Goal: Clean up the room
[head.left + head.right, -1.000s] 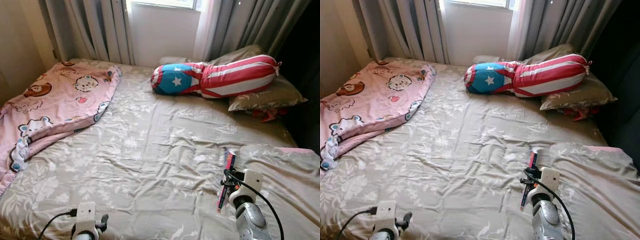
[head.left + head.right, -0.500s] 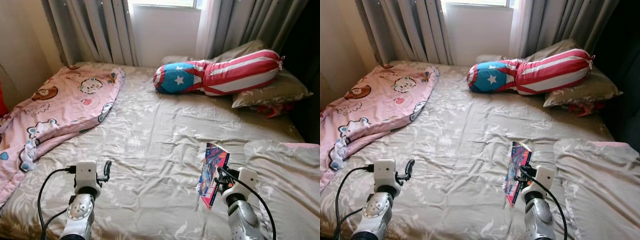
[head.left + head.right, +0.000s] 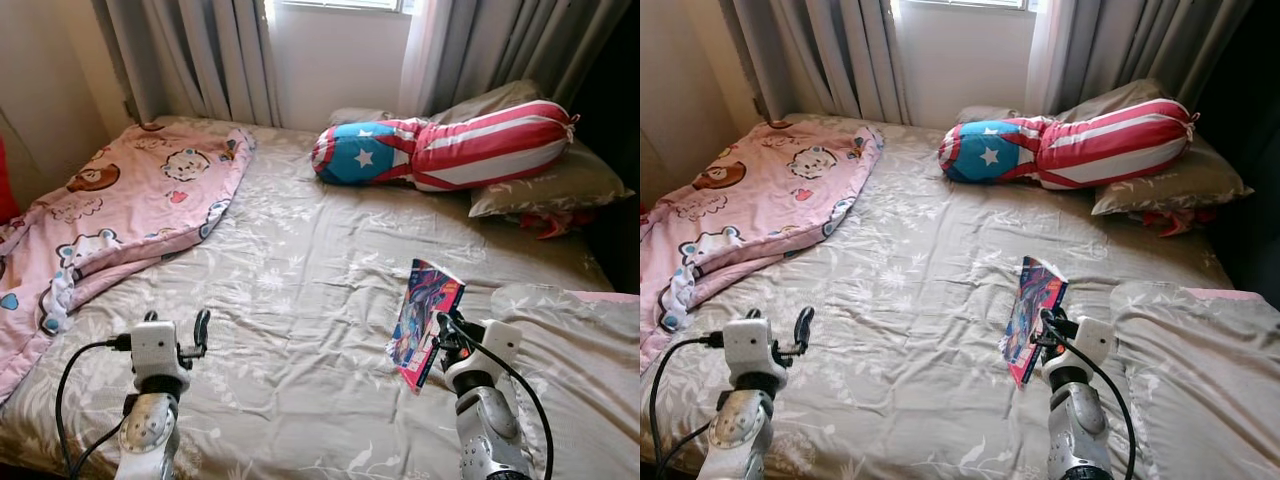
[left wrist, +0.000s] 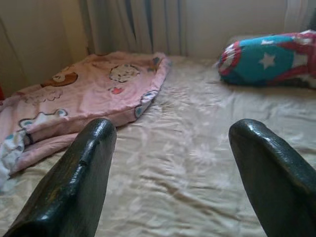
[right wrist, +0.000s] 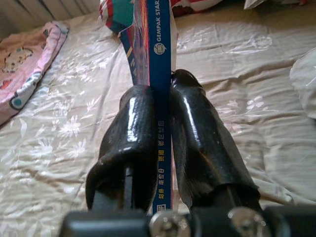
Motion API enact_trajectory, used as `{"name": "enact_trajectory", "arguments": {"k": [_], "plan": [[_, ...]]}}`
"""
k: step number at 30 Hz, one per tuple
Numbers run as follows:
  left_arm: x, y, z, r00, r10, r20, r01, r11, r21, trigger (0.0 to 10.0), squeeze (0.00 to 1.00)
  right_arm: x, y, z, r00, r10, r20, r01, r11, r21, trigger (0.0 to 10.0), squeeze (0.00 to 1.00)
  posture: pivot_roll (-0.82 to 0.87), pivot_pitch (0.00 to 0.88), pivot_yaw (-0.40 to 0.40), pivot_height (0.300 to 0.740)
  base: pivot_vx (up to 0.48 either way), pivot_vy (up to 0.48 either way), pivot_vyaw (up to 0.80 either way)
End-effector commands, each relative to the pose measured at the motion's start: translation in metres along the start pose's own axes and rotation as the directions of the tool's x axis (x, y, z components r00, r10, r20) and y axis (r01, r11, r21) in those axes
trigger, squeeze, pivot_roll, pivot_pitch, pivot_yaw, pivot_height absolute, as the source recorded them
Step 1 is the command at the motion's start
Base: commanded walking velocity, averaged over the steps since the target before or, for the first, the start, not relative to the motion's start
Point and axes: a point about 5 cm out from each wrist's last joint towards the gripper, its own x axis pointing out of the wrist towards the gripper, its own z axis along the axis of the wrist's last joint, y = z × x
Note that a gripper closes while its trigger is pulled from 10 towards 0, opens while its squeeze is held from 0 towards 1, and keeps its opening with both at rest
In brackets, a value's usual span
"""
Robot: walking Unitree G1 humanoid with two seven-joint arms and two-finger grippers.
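My right claw (image 3: 437, 335) pinches a book (image 3: 424, 320), fingers (image 5: 197, 138) pressed on either side of its blue spine. The book is held upright above the bed (image 3: 310, 250), cover facing my left, clear of the sheet. My left claw (image 3: 190, 335) hovers over the near edge of the bed with fingers (image 4: 81, 177) spread wide and nothing between them.

Bed, taken from the book: a pink blanket (image 3: 120, 210) lies rumpled across the far left corner, well apart. A bolster (image 3: 450, 150) in red and white stripes, with a blue end bearing a white star, lies at the head of the bed on a grey-brown pillow (image 3: 550, 185). Just beside the book to the right sits another pillow (image 3: 580, 340) in the sheet's floral pattern. Curtains (image 3: 220, 55) hang behind the bed.
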Motion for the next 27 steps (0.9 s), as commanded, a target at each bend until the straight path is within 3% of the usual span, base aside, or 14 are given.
{"name": "enact_trajectory", "arguments": {"k": [1, 8, 10, 17, 27], "plan": [[-0.002, -0.003, 0.001, 1.0, -0.003, -0.006, 0.003, 1.0, -0.016, 10.0, 0.0, 0.004, -0.001, 0.013, 0.999, 0.015, 0.04, -0.014, 1.0, -0.024, 10.0, 0.0, 0.04, 0.0, -0.093, 0.705, 0.0, 0.0, 0.0], [-0.003, -0.011, -0.007, 0.997, -0.038, -0.064, 0.036, 0.999, -0.021, 10.0, 0.0, -0.001, -0.001, 0.013, 0.997, 0.003, 0.073, -0.002, 1.0, -0.012, 10.0, 0.0, -0.01, 0.0, -0.067, 0.69, 0.0, 0.0, 0.0], [0.003, -0.012, -0.005, 0.997, -0.038, -0.066, 0.037, 0.999, -0.022, 10.0, 0.0, -0.002, -0.002, 0.012, 0.998, -0.013, 0.064, 0.013, 1.0, -0.012, 10.0, 0.0, -0.01, 0.0, -0.066, 0.69, 0.0, 0.0, 0.0], [0.001, -0.014, -0.005, 0.997, -0.038, -0.065, 0.035, 0.999, -0.034, 10.0, 0.0, -0.005, -0.004, 0.007, 1.0, -0.007, 0.012, 0.008, 0.999, -0.047, 10.0, 0.0, -0.01, 0.0, -0.075, 0.69, 0.0, 0.0, 0.0], [-0.003, -0.01, -0.01, 0.996, -0.034, -0.085, 0.031, 0.999, -0.029, 10.0, 0.0, -0.007, 0.0, 0.006, 0.999, -0.004, 0.034, 0.005, 1.0, -0.027, 10.0, 0.0, -0.01, 0.0, -0.078, 0.675, 0.0, 0.0, 0.0]]}}
